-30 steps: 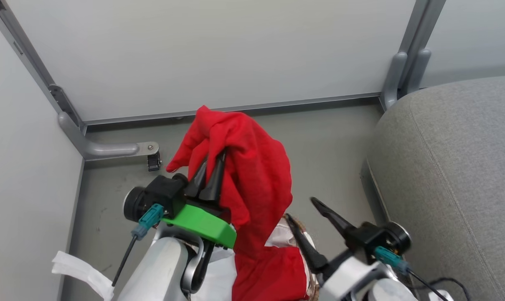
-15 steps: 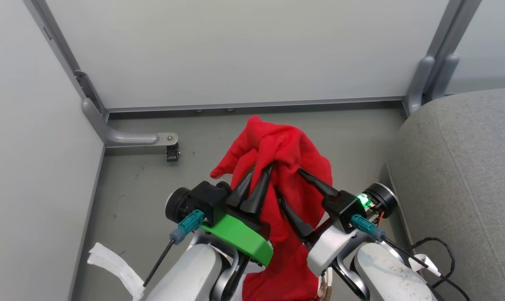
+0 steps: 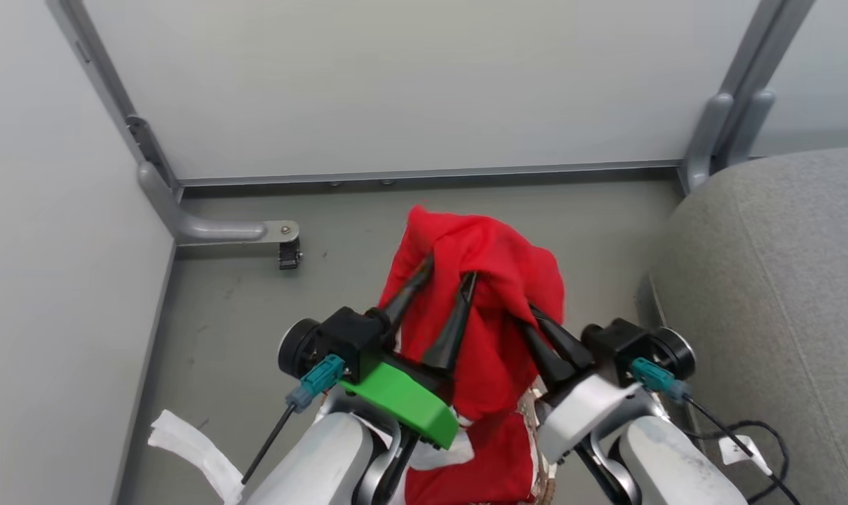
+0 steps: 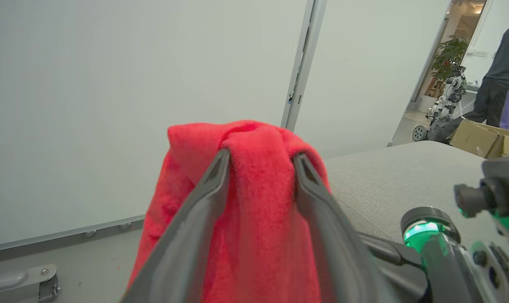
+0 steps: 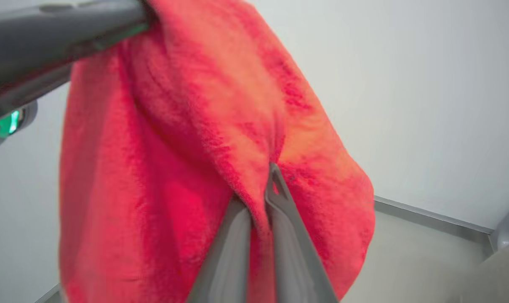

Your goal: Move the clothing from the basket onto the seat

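Bunched red garment drapes over the spread left pincer; right pincer pinches it.

Quick rundown of my hardware, for anyone curious: my left forearm and right forearm are smooth, pale grey-white shells. My left claw and right claw each have two long black fingers tapering to thin points, growing out of a chunky black block. Beside each block sits a round black cap with a silvery ring. The left wrist wears a bright green bracket, wedge-ish with rounded corners. Each wrist has a teal plug with a thin black cable running off it, and the right cable carries a little white tag. There's also a green light glowing on my right wrist.
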Available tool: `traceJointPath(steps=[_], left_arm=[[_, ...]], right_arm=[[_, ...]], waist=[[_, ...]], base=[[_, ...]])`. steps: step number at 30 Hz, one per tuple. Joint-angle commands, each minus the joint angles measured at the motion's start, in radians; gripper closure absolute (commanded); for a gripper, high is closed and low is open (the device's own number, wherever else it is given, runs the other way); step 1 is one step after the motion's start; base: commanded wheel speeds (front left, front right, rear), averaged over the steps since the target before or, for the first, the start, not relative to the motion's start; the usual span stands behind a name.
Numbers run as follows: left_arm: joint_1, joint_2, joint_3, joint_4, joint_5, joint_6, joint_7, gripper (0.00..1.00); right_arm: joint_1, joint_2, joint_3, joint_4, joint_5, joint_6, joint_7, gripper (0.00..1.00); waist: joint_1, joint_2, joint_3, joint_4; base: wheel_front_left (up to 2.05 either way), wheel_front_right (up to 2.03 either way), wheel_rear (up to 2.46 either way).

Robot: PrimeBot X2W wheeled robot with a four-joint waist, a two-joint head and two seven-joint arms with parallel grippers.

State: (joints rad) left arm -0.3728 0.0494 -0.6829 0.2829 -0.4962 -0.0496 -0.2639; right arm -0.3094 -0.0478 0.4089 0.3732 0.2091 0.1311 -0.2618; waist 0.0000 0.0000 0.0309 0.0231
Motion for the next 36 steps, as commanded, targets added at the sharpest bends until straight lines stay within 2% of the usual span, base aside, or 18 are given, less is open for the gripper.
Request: traceJointPath(steps=[1,14,20,24,28,32,36], left_arm=[[0.016,0.002,0.008,0.005,0.011,-0.004,-0.001,0.0],[0.065,0.002,0.088,0.036,0.054,-0.03,0.0,0.0],[0.063,0.003,0.094,0.046,0.065,-0.042,0.0,0.0],[0.056,0.003,0.09,0.054,0.072,-0.047,0.0,0.0],[0.042,0.004,0.085,0.062,0.084,-0.051,0.0,0.0],[0.021,0.004,0.08,0.082,0.107,-0.056,0.0,0.0],[-0.009,0.004,0.077,0.108,0.135,-0.065,0.0,0.0]], right_arm=[[0.024,-0.006,-0.023,-0.008,0.008,-0.001,-0.005,1.0],[0.115,-0.005,-0.155,-0.099,0.038,-0.001,-0.005,1.0],[0.132,-0.005,-0.204,-0.123,0.033,-0.001,-0.005,1.0],[0.128,-0.004,-0.245,-0.139,0.019,-0.001,-0.005,1.0],[0.086,-0.01,-0.282,-0.151,-0.01,-0.001,-0.005,1.0],[0.005,-0.056,-0.308,-0.153,-0.032,-0.001,-0.005,1.0],[-0.125,-0.13,-0.357,-0.147,-0.049,-0.001,-0.005,1.0]], waist=[[0.0,0.0,0.005,-0.044],[0.0,0.0,0.041,-0.367],[0.0,0.0,0.062,-0.484],[0.0,0.0,0.078,-0.528],[0.0,0.0,0.106,-0.543],[0.0,0.0,0.158,-0.534],[0.0,0.0,0.236,-0.508]], base=[[0.0,0.0,0.0],[0.0,0.0,0.0],[0.0,0.0,0.0],[0.0,0.0,0.0],[0.0,0.0,0.0],[0.0,0.0,0.0],[0.0,0.0,0.0]])
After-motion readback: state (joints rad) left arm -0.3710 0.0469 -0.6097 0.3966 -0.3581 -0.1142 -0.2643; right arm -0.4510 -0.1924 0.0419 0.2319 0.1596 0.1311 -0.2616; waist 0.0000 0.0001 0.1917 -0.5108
